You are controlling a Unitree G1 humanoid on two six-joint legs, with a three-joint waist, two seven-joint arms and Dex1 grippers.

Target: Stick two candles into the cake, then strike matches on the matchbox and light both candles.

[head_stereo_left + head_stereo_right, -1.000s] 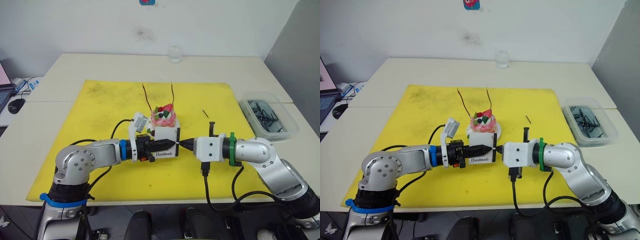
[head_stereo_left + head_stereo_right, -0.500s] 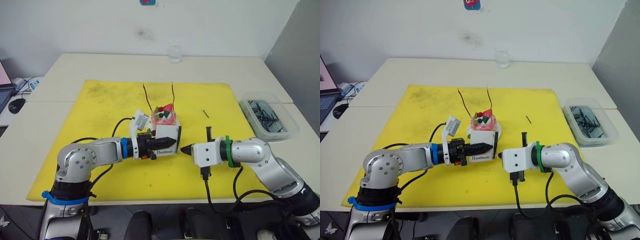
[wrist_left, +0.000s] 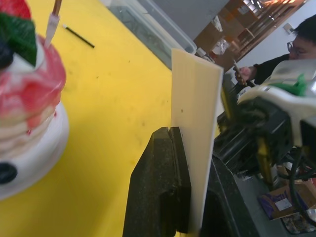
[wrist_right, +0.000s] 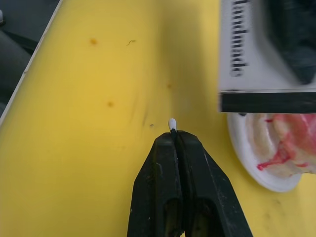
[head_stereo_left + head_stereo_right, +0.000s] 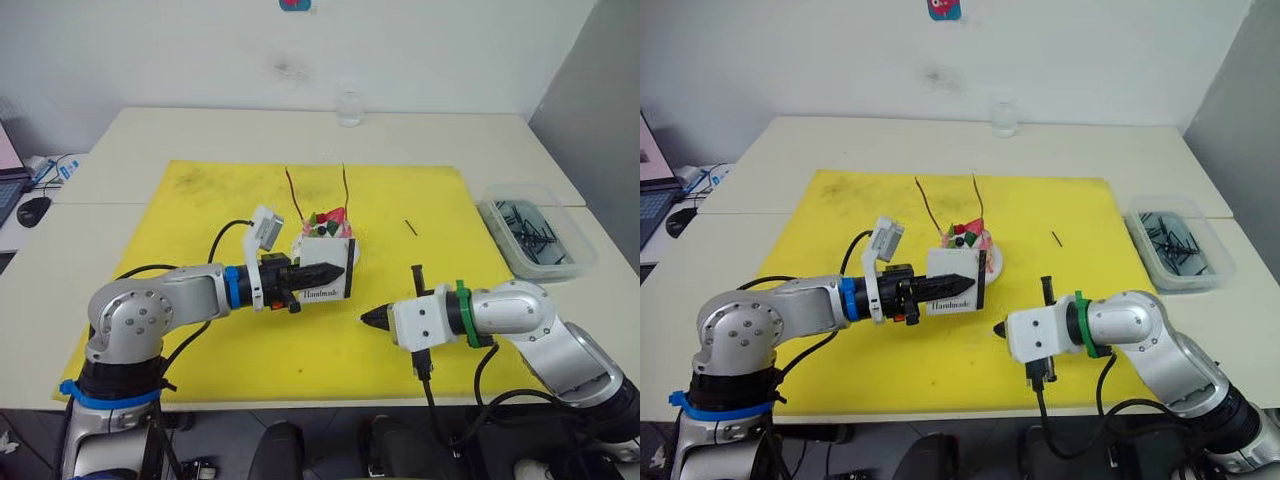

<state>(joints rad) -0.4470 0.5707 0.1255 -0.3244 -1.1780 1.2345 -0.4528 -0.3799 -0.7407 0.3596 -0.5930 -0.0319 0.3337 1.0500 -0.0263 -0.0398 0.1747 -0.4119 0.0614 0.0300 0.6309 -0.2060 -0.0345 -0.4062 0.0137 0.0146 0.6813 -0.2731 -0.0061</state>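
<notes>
My left gripper [image 5: 335,272] is shut on the white "Handmade" matchbox [image 5: 325,282], holding it upright just in front of the cake [image 5: 327,232]. The pink cake sits on a small white plate [image 4: 256,163], and two thin reddish candles [image 5: 292,190] [image 5: 346,186] stand up from it. My right gripper [image 5: 372,318] hovers low over the yellow mat, a short way in front and to the right of the matchbox. It is shut on a match whose pale tip [image 4: 172,123] pokes out past the fingertips. The box's dark striking strip [image 4: 269,102] faces this gripper. Another match [image 5: 411,227] lies on the mat, right of the cake.
The yellow mat [image 5: 200,220] covers the middle of the pale table. A clear bin [image 5: 535,235] of dark pieces stands off the mat at the right. A glass [image 5: 348,106] stands at the far edge. A person [image 3: 296,44] sits beyond the table in the left wrist view.
My right gripper has pulled back from the matchbox's side toward the table's front edge, still holding the match. The left gripper has shifted the matchbox slightly up and left.
</notes>
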